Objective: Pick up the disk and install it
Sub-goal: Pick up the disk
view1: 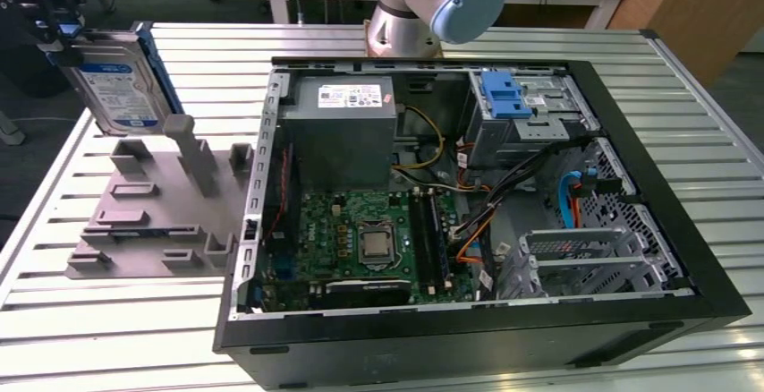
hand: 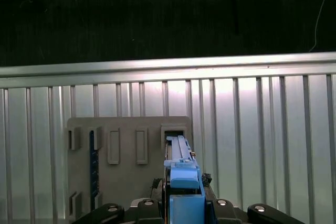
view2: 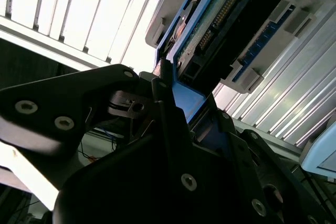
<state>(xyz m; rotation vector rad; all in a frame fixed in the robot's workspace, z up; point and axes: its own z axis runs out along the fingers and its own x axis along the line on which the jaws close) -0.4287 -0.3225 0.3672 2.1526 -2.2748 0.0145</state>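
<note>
Claw (view1: 56, 32) closed on the disk (view1: 117, 88): we see its fingers (view2: 164, 103) pinched against the edge of the blue carrier (hand: 184, 181), with nothing else in the grip. The disk hangs upright straight below the claw, label facing out, held by its top edge. We judge this hold leaves the long sides free for sliding into a bay. Just beneath the disk stands the gray fixture (view1: 156, 204) with its slots and posts. The open slot (hand: 173, 134) directly under the claw reads as empty, so we take the disk as lifted clear of it, though its lower corner sits near the tall post (view1: 179, 146). The fixture rests on the slatted table (view1: 107, 338). Farther from the claw, beside the fixture, the open computer case (view1: 478, 343) lies on its side. At its far corner, well apart from the claw, is the metal drive cage (view1: 525, 123) with a blue latch bracket (view1: 506, 95) on top. Pick-up looks done; install not yet.
</note>
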